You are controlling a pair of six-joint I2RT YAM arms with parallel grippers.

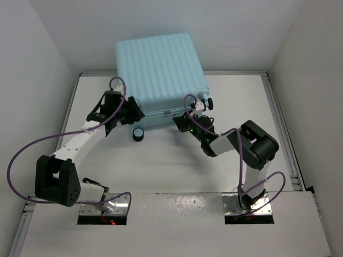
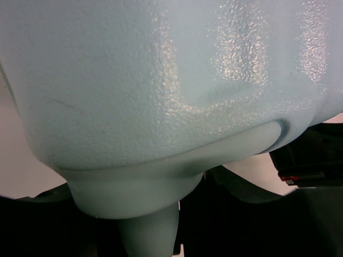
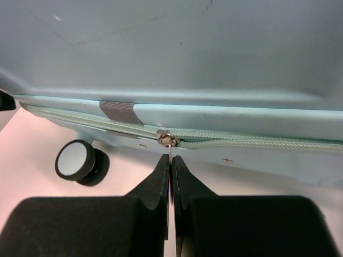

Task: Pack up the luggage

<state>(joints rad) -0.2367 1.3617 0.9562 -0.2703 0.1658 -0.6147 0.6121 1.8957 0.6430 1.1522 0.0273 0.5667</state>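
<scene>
Right tool (image 3: 170, 160) tight on zipper pull (image 3: 169, 145), white table (image 1: 161, 163).

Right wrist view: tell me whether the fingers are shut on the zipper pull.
Yes, the right gripper is closed, pinching the zipper pull of the luggage.

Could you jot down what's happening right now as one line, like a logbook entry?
luggage: lid down | right hand: shut on zipper pull | left hand: at luggage's near-left corner, grip unclear

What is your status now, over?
Right pincer shut on metal zipper pull. Left pincer at corner of large pale aqua ribbed hard-shell suitcase, grip unclear. No obstacle seen.
</scene>
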